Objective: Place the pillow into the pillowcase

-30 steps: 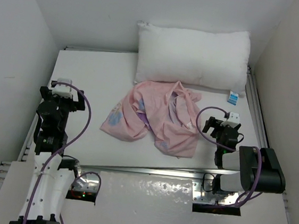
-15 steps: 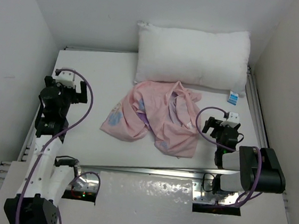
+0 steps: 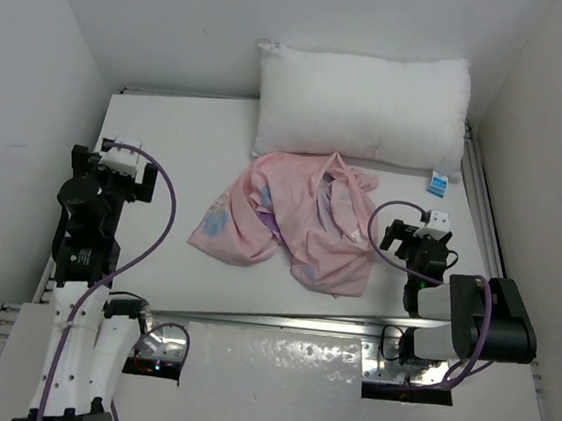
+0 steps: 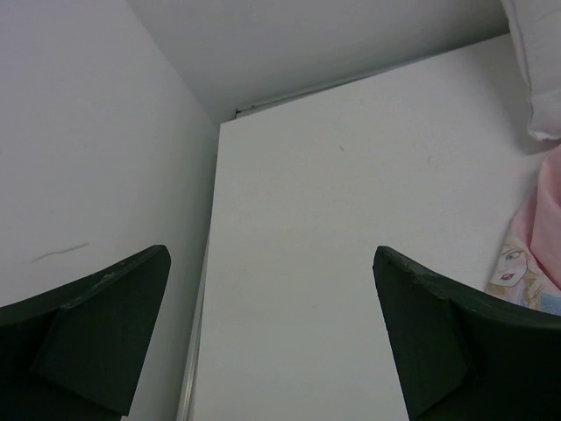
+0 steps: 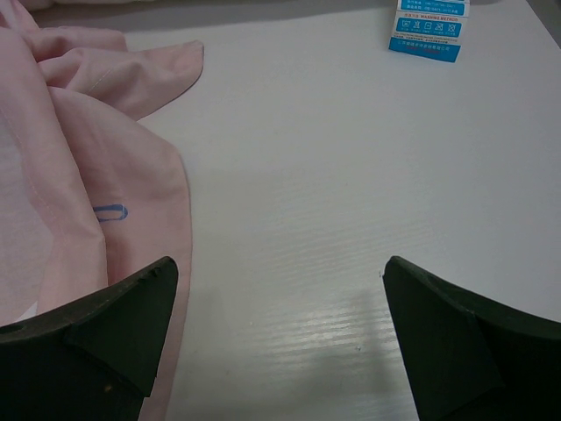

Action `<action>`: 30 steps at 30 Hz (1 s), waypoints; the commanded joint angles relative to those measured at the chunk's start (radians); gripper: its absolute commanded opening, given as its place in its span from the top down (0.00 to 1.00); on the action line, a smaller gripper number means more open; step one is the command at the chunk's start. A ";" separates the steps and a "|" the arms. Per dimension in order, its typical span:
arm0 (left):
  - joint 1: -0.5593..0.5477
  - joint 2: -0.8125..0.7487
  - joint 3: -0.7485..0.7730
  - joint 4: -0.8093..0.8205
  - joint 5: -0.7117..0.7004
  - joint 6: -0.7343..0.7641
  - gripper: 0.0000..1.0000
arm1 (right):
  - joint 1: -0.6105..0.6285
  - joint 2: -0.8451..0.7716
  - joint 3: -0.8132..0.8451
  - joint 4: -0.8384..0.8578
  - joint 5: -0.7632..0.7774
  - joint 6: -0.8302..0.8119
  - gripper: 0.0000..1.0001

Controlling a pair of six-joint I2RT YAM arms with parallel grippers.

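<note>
High overview, one high and one low wrist view.
The top camera looks steeply down from behind both arm bases over the whole counter (image 3: pixel 188 140). The left wrist camera peers from high up between its fingers (image 4: pixel 96 324) toward the far-left corner; the right one skims close. Both catch the pillowcase (image 3: pixel 290 222) edge seen from above.

pillow tag (image 5: pixel 428 31), print too small to read

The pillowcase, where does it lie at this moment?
In the top view the pillowcase lies crumpled in the middle of the table, up against the near edge of the pillow, with the right hand close beside it.
</note>
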 commanded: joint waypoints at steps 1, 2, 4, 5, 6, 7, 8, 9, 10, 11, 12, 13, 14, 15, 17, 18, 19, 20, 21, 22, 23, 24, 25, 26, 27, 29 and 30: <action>0.006 -0.003 0.028 0.007 0.027 0.011 0.00 | 0.005 -0.005 -0.063 0.044 -0.017 -0.009 0.01; 0.006 0.000 0.036 0.004 0.023 0.006 0.00 | 0.005 -0.005 -0.063 0.041 -0.017 -0.008 0.01; 0.006 0.004 0.038 0.004 0.003 0.004 0.00 | 0.005 -0.005 -0.063 0.039 -0.017 -0.008 0.01; 0.006 0.003 0.035 0.005 -0.004 0.007 0.00 | 0.005 -0.007 -0.063 0.038 -0.016 -0.008 0.01; 0.006 0.001 0.032 0.007 -0.008 0.010 0.00 | 0.005 -0.007 -0.063 0.038 -0.016 -0.011 0.01; 0.008 -0.002 0.030 0.009 -0.010 0.017 0.00 | 0.005 -0.008 -0.061 0.036 -0.016 -0.009 0.01; 0.008 -0.003 0.025 0.009 -0.010 0.017 0.00 | 0.005 -0.008 -0.062 0.036 -0.016 -0.009 0.01; 0.008 -0.003 0.024 0.012 -0.010 0.015 0.00 | 0.005 -0.008 -0.063 0.036 -0.016 -0.011 0.01; 0.006 -0.005 0.024 0.012 -0.010 0.014 0.00 | 0.005 -0.008 -0.063 0.036 -0.016 -0.009 0.01; 0.006 -0.005 0.024 0.013 -0.008 0.014 0.00 | 0.005 -0.008 -0.061 0.038 -0.016 -0.009 0.01; 0.006 -0.005 0.024 0.015 -0.007 0.010 0.00 | 0.005 -0.008 -0.061 0.038 -0.016 -0.011 0.01; 0.008 -0.006 0.024 0.015 -0.008 0.010 0.00 | 0.005 -0.008 -0.062 0.038 -0.016 -0.009 0.01; 0.006 -0.006 0.022 0.016 -0.008 0.009 0.00 | 0.005 -0.008 -0.063 0.038 -0.016 -0.011 0.01; 0.006 -0.009 0.021 0.021 -0.010 0.009 0.00 | 0.005 -0.008 -0.063 0.036 -0.016 -0.009 0.01; 0.006 -0.014 0.015 0.019 -0.010 0.014 0.00 | 0.005 -0.008 -0.062 0.036 -0.016 -0.011 0.01; 0.006 -0.015 0.010 0.021 -0.008 0.014 0.00 | 0.005 -0.008 -0.063 0.036 -0.017 -0.011 0.01; 0.006 -0.017 0.009 0.022 -0.010 0.014 0.00 | 0.005 -0.008 -0.063 0.036 -0.016 -0.011 0.01; 0.006 -0.022 0.004 0.025 -0.010 0.014 0.00 | 0.005 -0.008 -0.061 0.036 -0.016 -0.009 0.01; 0.006 -0.023 0.001 0.028 -0.010 0.014 0.00 | 0.005 -0.008 -0.061 0.036 -0.016 -0.009 0.01; 0.006 -0.025 -0.001 0.030 -0.010 0.015 0.00 | 0.005 -0.008 -0.062 0.036 -0.016 -0.009 0.01; 0.006 -0.028 -0.004 0.030 -0.010 0.017 0.00 | 0.005 -0.008 -0.063 0.035 -0.016 -0.009 0.01; 0.006 -0.026 -0.004 0.029 -0.010 0.017 0.00 | 0.005 -0.008 -0.061 0.035 -0.016 -0.011 0.01; 0.006 -0.026 -0.004 0.030 -0.010 0.018 0.00 | 0.005 -0.008 -0.061 0.035 -0.016 -0.011 0.01; 0.006 -0.026 -0.004 0.032 -0.010 0.018 0.00 | 0.005 -0.008 -0.061 0.035 -0.016 -0.009 0.01; 0.006 -0.028 -0.004 0.033 -0.010 0.018 0.00 | 0.005 -0.008 -0.062 0.035 -0.016 -0.009 0.01; 0.006 -0.028 -0.005 0.039 -0.010 0.018 0.00 | 0.005 -0.008 -0.063 0.036 -0.016 -0.009 0.01; 0.006 -0.029 -0.005 0.041 -0.010 0.018 0.00 | 0.005 -0.008 -0.063 0.036 -0.016 -0.009 0.01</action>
